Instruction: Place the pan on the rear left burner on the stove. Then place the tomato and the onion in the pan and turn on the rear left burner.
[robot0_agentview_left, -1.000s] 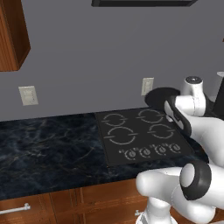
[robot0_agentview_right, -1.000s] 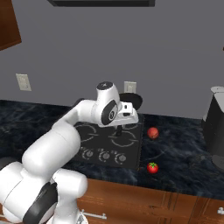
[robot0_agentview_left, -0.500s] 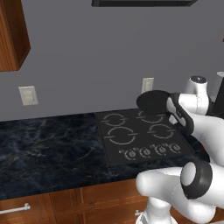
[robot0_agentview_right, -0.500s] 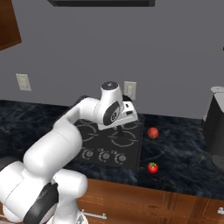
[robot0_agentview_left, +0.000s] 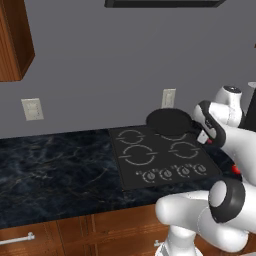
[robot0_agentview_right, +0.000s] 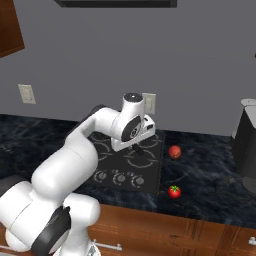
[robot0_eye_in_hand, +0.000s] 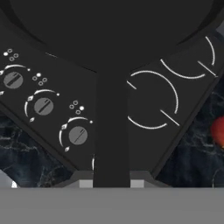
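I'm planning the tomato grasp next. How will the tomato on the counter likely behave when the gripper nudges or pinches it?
The tomato is a small round ball, so a nudge would probably roll it across the flat counter. Its smooth, curved skin may slip from two narrow fingers unless pinched centrally. It looks light.

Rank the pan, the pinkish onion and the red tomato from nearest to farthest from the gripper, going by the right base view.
1. The pan: its handle is clamped in the gripper, above the stove.
2. The onion: on the counter just right of the stove, toward the wall.
3. The tomato: on the counter near the front edge, right of the knobs.
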